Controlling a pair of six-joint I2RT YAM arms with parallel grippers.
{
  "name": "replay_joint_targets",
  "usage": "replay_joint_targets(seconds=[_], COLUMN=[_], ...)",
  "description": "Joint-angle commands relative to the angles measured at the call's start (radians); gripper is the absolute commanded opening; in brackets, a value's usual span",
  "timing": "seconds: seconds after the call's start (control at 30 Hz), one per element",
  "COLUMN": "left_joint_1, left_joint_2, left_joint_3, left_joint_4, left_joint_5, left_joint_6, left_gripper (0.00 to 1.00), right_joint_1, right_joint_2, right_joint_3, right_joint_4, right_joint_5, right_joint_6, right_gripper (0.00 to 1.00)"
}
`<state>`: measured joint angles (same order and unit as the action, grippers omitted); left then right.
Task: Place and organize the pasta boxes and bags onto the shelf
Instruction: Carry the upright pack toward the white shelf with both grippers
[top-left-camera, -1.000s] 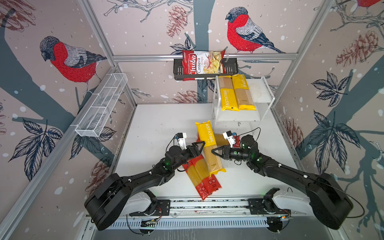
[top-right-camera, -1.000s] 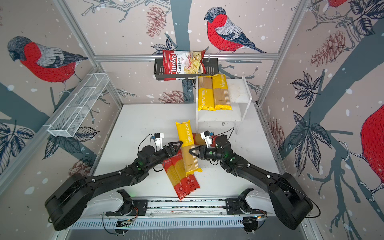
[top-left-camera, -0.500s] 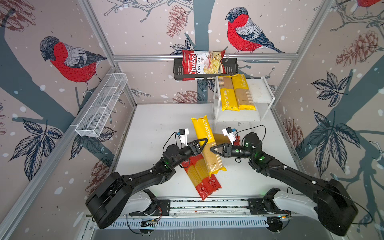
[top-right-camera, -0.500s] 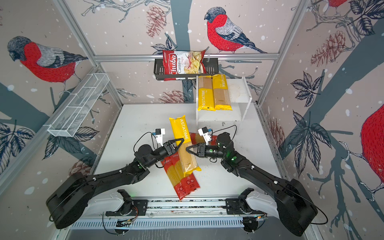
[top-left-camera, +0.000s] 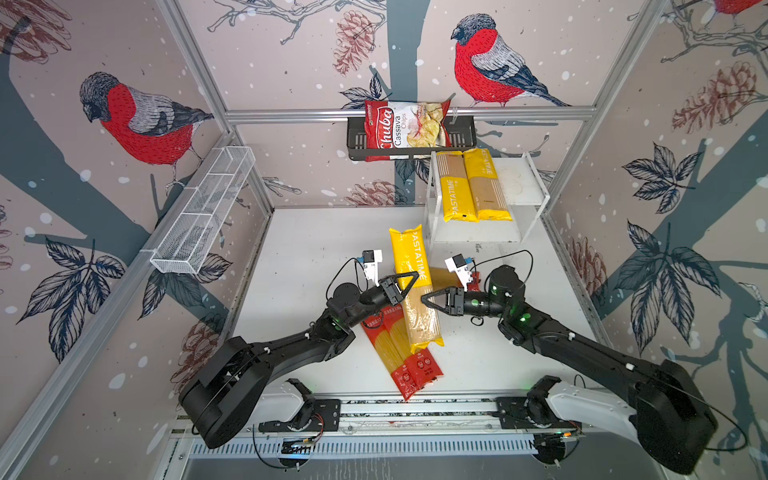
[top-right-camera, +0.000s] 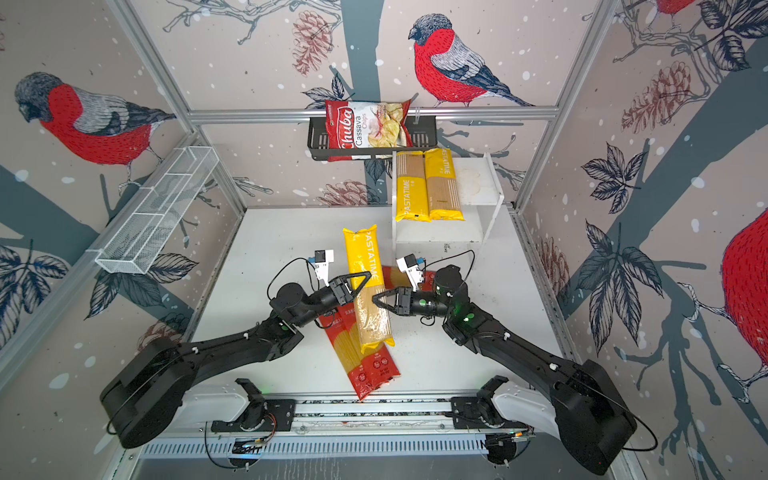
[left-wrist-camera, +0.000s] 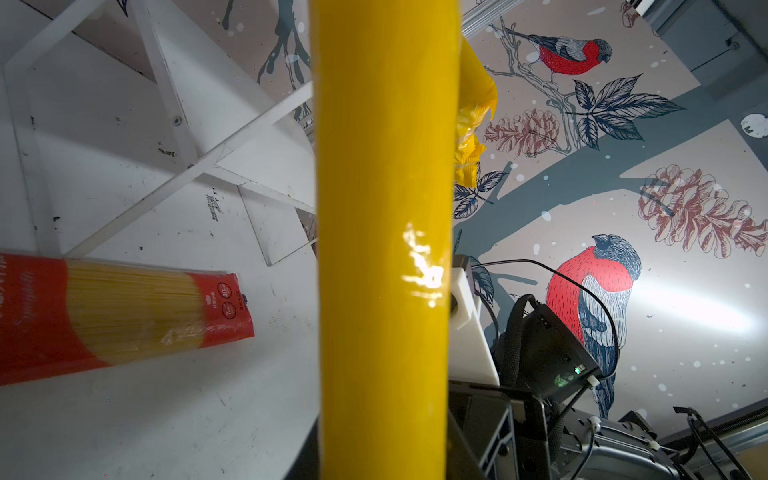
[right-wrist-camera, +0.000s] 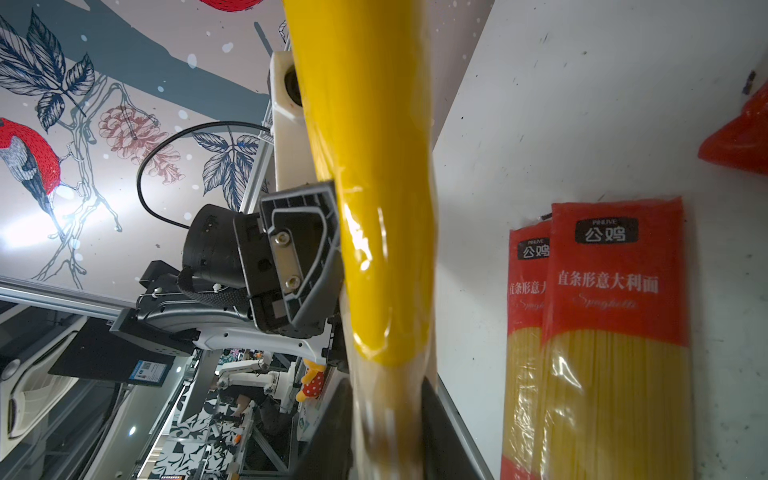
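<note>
Yellow PASTATIME pack (top-left-camera: 409, 257) before the shelf (top-left-camera: 521, 183) had just been clamped by the left fingers (right-wrist-camera: 299, 257); right fingers (top-left-camera: 436, 297) straddled it, their hold unclear: probably a handover.

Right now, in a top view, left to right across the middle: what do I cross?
White wire-mesh basket → left end effector → right end effector. The yellow PASTATIME pack between them overlaps both end effectors, so it is left out. So is the shelf, which overlaps the right one.
</note>
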<state>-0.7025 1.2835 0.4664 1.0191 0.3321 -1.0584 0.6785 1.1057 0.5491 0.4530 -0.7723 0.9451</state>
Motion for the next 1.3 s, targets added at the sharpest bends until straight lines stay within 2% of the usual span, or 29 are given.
replay_joint_targets(seconds=[0.0, 0.2, 0.33, 0.4, 0.47, 0.67, 0.97, 1.17, 1.27], left_joint_1=[0.013, 0.057, 0.078, 0.077, 0.077, 0.062, 0.005, -0.046, -0.066], left_joint_2=[-0.014, -0.043, -0.062, -0.061, -0.050, 0.023, 0.063, 0.088, 0.104], left_joint_3=[0.021, 0.047, 0.082, 0.101, 0.120, 0.198, 0.264, 0.279, 0.278], left_joint_4=[0.070, 0.126, 0.150, 0.189, 0.236, 0.388, 0.379, 0.411, 0.437], left_joint_5=[-0.028, -0.055, -0.120, -0.162, -0.199, -0.273, -0.318, -0.371, -0.394], left_joint_6=[0.020, -0.001, 0.041, 0.052, 0.047, 0.006, 0.031, 0.048, 0.044], left_gripper=[0.20, 0.14, 0.13, 0.14, 0.14, 0.14, 0.14, 0.14, 0.15], right_joint_1=[0.000, -0.033, -0.062, -0.057, -0.039, -0.002, 0.007, 0.037, 0.074], right_joint_2=[-0.020, -0.063, -0.103, -0.124, -0.145, -0.193, -0.203, -0.150, -0.137], right_joint_3=[-0.001, -0.046, -0.104, -0.119, -0.127, -0.199, -0.204, -0.184, -0.166], right_joint_4=[0.139, 0.168, 0.261, 0.290, 0.317, 0.367, 0.335, 0.493, 0.537], right_joint_5=[-0.058, -0.033, -0.023, -0.009, 0.016, 0.195, 0.310, 0.345, 0.415], right_joint_6=[-0.005, 0.028, 0.097, 0.117, 0.124, 0.157, 0.166, 0.223, 0.207], right_gripper=[0.34, 0.53, 0.69, 0.73, 0.74, 0.74, 0.76, 0.75, 0.74])
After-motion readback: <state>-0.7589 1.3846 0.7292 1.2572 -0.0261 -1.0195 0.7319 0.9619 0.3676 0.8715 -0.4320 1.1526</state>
